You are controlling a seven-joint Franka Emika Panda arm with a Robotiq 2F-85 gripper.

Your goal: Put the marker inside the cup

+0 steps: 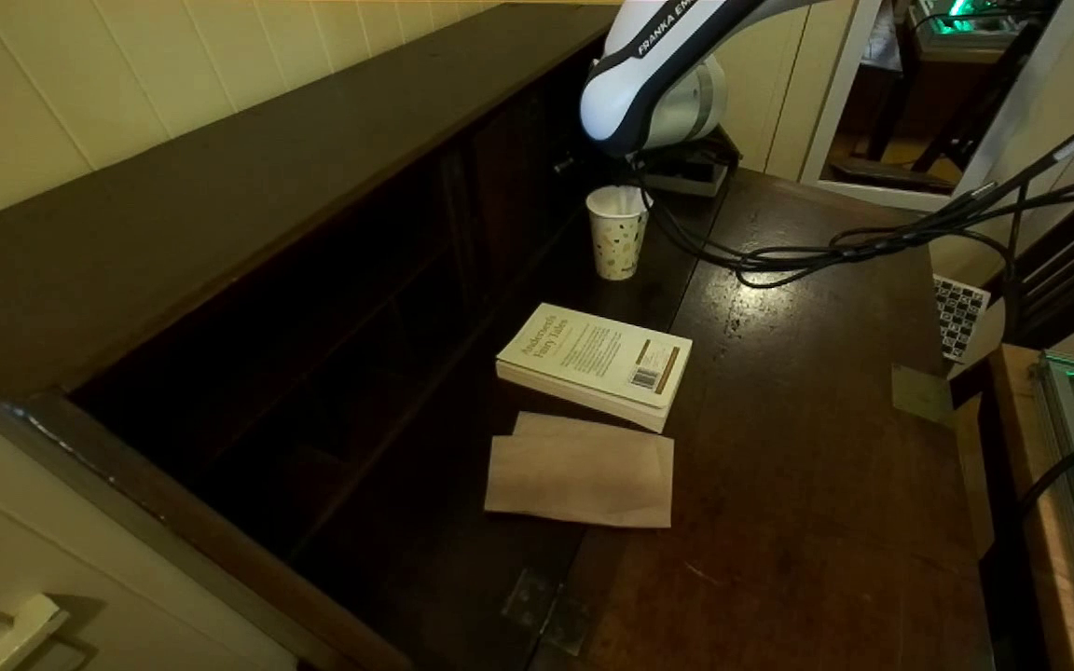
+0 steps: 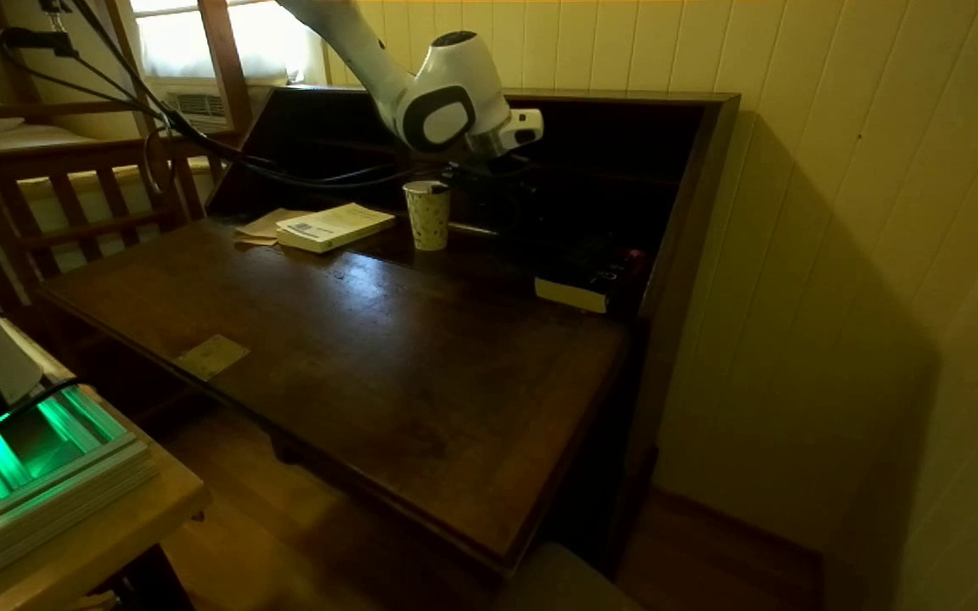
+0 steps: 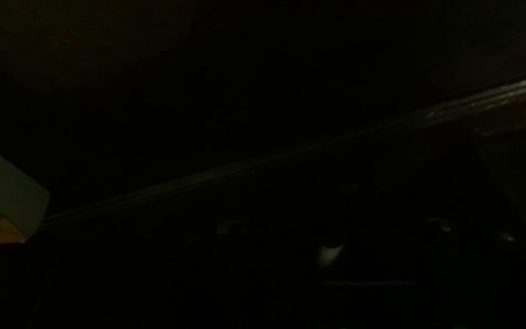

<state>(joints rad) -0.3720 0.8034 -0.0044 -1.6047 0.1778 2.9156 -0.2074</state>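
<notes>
Near the upright paper cup (image 2: 428, 221) on the dark desk (image 2: 387, 365), my gripper (image 2: 508, 204) hangs in shadow, part open and holding nothing, marker unseen; probably the pick-up, I judge, the next move needing it sighted first

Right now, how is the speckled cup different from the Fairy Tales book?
The cup stands upright, while the book lies flat. The cup is round and gets narrower toward the bottom; the book is a rectangular block. The cup has little speckles on its side, but the book has printed words on its cover. Both are pale, and both sit on the dark desk.
</notes>
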